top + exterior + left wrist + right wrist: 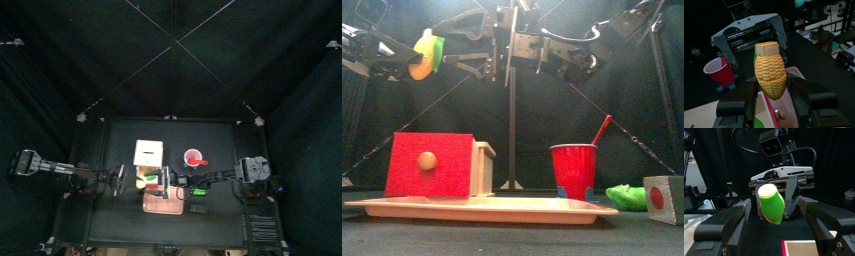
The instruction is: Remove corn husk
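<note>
The corn husk (pixel 771 204) is up in the air over the left part of the table (pixel 214 135), well above the pinkish board (pixel 476 209). It covers only one side of the corn cob (pixel 771 75): the right wrist view shows a smooth green face, while the left wrist view shows bare yellow kernels. The left gripper (pixel 774 86) has closed on the lower end of the cob, its jaws pressing on both sides, and holds it with the cut end pointing up. The right gripper (pixel 775 209) faces the corn from the right with its jaws spread wide. It grips nothing, and the front view shows it a little apart from the cob. The husk looks like a light, smooth, fairly stiff shell rather than a soft leaf, so it is likely to slip under a shallow pinch and to come off in one piece. The best hold seems to be across its free end or along an edge where green meets yellow, so that the jaws catch the shell and not the cob beneath. A green lump (pixel 625 195) lies low on the right, near the red cup (pixel 573 170). It may be a husk piece, but that cannot be told.
</note>
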Controlling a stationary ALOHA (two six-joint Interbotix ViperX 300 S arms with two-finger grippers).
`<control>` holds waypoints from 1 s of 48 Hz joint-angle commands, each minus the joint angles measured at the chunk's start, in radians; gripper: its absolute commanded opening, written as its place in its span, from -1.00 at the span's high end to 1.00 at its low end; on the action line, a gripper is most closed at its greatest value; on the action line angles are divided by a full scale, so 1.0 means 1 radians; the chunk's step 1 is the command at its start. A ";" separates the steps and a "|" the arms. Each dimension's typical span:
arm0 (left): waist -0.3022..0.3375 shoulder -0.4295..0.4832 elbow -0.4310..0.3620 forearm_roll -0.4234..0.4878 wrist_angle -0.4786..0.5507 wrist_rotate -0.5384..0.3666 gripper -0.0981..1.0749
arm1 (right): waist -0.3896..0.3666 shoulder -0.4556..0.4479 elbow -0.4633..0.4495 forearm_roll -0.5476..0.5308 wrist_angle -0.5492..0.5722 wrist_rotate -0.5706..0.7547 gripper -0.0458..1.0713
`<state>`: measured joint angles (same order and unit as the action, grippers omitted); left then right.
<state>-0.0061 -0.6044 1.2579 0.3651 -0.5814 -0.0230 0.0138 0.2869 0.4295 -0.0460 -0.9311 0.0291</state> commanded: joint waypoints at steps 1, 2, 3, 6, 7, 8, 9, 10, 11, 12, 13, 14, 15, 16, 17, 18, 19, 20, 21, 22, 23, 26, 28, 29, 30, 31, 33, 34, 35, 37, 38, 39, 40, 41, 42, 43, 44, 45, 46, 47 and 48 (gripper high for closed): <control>-0.002 0.002 -0.028 0.002 -0.014 0.002 -0.23 | -0.005 -0.018 -0.023 0.000 -0.002 0.002 -0.93; -0.002 0.002 -0.029 0.000 -0.014 0.002 -0.23 | -0.005 -0.018 -0.025 0.000 -0.002 0.002 -0.92; -0.002 0.002 -0.028 0.000 -0.014 0.002 -0.23 | -0.005 -0.018 -0.025 0.000 -0.002 0.002 -0.92; -0.002 0.002 -0.026 0.000 -0.012 0.002 -0.23 | -0.005 -0.018 -0.025 0.000 -0.002 0.002 -0.92; -0.002 0.002 -0.028 0.000 -0.014 0.002 -0.23 | -0.005 -0.018 -0.025 -0.002 -0.002 0.002 -0.92; -0.002 0.002 -0.028 0.000 -0.014 0.002 -0.23 | -0.005 -0.018 -0.025 0.000 -0.002 0.002 -0.92; -0.002 0.002 -0.028 0.000 -0.014 0.002 -0.23 | -0.003 -0.018 -0.025 0.000 0.000 0.002 -0.92; -0.002 0.002 -0.028 0.000 -0.014 0.002 -0.23 | -0.003 -0.018 -0.023 0.000 0.000 0.002 -0.92; -0.002 0.002 -0.026 0.000 -0.014 0.002 -0.23 | -0.003 -0.018 -0.025 0.000 0.000 0.002 -0.92; -0.002 0.002 -0.028 0.000 -0.014 0.002 -0.23 | -0.005 -0.018 -0.025 0.000 0.000 0.002 -0.92; 0.000 0.002 -0.028 0.000 -0.014 0.002 -0.23 | -0.005 -0.018 -0.025 -0.002 0.000 0.002 -0.92; 0.000 0.002 -0.026 0.000 -0.014 0.002 -0.23 | -0.005 -0.018 -0.025 -0.002 0.000 0.002 -0.92; 0.000 0.002 -0.026 0.000 -0.014 0.002 -0.23 | -0.003 -0.018 -0.025 -0.002 0.000 0.002 -0.92; 0.000 0.002 -0.026 0.000 -0.014 0.002 -0.23 | -0.005 -0.018 -0.026 -0.002 0.000 0.002 -0.92; 0.000 0.002 -0.026 0.000 -0.014 0.002 -0.23 | -0.003 -0.018 -0.026 -0.002 0.000 0.002 -0.92; 0.000 0.002 -0.025 0.000 -0.014 0.002 -0.23 | -0.005 -0.018 -0.026 -0.002 0.000 0.000 -0.92; 0.000 0.002 -0.026 0.000 -0.014 0.002 -0.23 | -0.005 -0.018 -0.026 -0.003 0.000 0.000 -0.92; 0.000 0.003 -0.026 0.000 -0.014 0.002 -0.23 | -0.005 -0.018 -0.026 -0.005 0.000 0.000 -0.92; 0.000 0.003 -0.026 0.000 -0.014 0.002 -0.23 | -0.005 -0.018 -0.026 -0.005 0.000 0.000 -0.92; 0.000 0.002 -0.026 0.000 -0.014 0.002 -0.23 | -0.003 -0.018 -0.026 -0.006 0.000 0.002 -0.92; 0.000 0.002 -0.026 0.000 -0.014 0.002 -0.23 | -0.005 -0.018 -0.028 -0.008 0.000 0.002 -0.92; 0.000 0.002 -0.025 0.000 -0.014 0.002 -0.23 | -0.005 -0.018 -0.028 -0.011 0.000 0.002 -0.92; 0.000 0.002 -0.025 0.000 -0.014 0.002 -0.23 | -0.005 -0.018 -0.029 -0.012 0.000 0.002 -0.92; 0.000 0.002 -0.025 0.000 -0.014 0.002 -0.23 | -0.005 -0.018 -0.029 -0.014 0.000 0.002 -0.92; 0.000 0.002 -0.025 0.000 -0.014 0.002 -0.23 | -0.005 -0.018 -0.031 -0.014 0.000 0.002 -0.92; 0.000 0.002 -0.025 -0.002 -0.014 0.002 -0.23 | -0.005 -0.018 -0.031 -0.014 0.000 0.002 -0.92; 0.000 0.003 -0.025 0.000 -0.014 0.002 -0.23 | -0.005 -0.018 -0.031 -0.015 0.000 0.002 -0.92; 0.000 0.002 -0.025 -0.002 -0.014 0.002 -0.23 | -0.005 -0.018 -0.031 -0.015 0.000 0.002 -0.92; 0.000 0.002 -0.025 -0.002 -0.014 0.002 -0.23 | -0.005 -0.018 -0.031 -0.015 0.000 0.002 -0.92; 0.000 0.002 -0.025 -0.002 -0.014 0.002 -0.23 | -0.005 -0.018 -0.031 -0.017 0.000 0.002 -0.92; 0.000 0.002 -0.023 -0.002 -0.014 0.000 -0.23 | -0.005 -0.018 -0.031 -0.017 0.000 0.002 -0.92; 0.000 0.003 -0.025 -0.002 -0.014 0.002 -0.22 | -0.005 -0.018 -0.031 -0.018 0.000 0.002 -0.92; 0.000 0.002 -0.025 -0.002 -0.014 0.002 -0.22 | -0.003 -0.018 -0.031 -0.018 0.000 0.002 -0.92; 0.000 0.002 -0.025 -0.002 -0.014 0.002 -0.22 | -0.005 -0.018 -0.031 -0.018 0.000 0.002 -0.92; 0.000 0.002 -0.025 -0.002 -0.014 0.002 -0.22 | -0.005 -0.018 -0.031 -0.018 0.000 0.002 -0.91; 0.000 0.003 -0.025 -0.002 -0.014 0.000 -0.22 | -0.005 -0.018 -0.031 -0.018 -0.002 0.002 -0.91; 0.000 0.002 -0.025 -0.002 -0.014 0.002 -0.22 | -0.005 -0.018 -0.031 -0.018 0.000 0.002 -0.90; 0.002 0.002 -0.025 -0.002 -0.014 0.002 -0.22 | -0.005 -0.018 -0.031 -0.018 0.000 0.002 -0.88; 0.000 0.002 -0.025 -0.002 -0.014 0.002 -0.22 | -0.005 -0.018 -0.031 -0.018 0.000 0.002 -0.86; 0.000 0.002 -0.023 -0.002 -0.014 0.000 -0.22 | -0.005 -0.018 -0.029 -0.018 0.000 0.002 -0.84; 0.000 0.003 -0.025 -0.002 -0.014 0.000 -0.22 | -0.005 -0.018 -0.029 -0.018 0.000 0.002 -0.79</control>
<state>-0.0061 -0.6029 1.2579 0.3666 -0.5844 -0.0230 0.0138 0.2915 0.4203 -0.0644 -0.9281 0.0291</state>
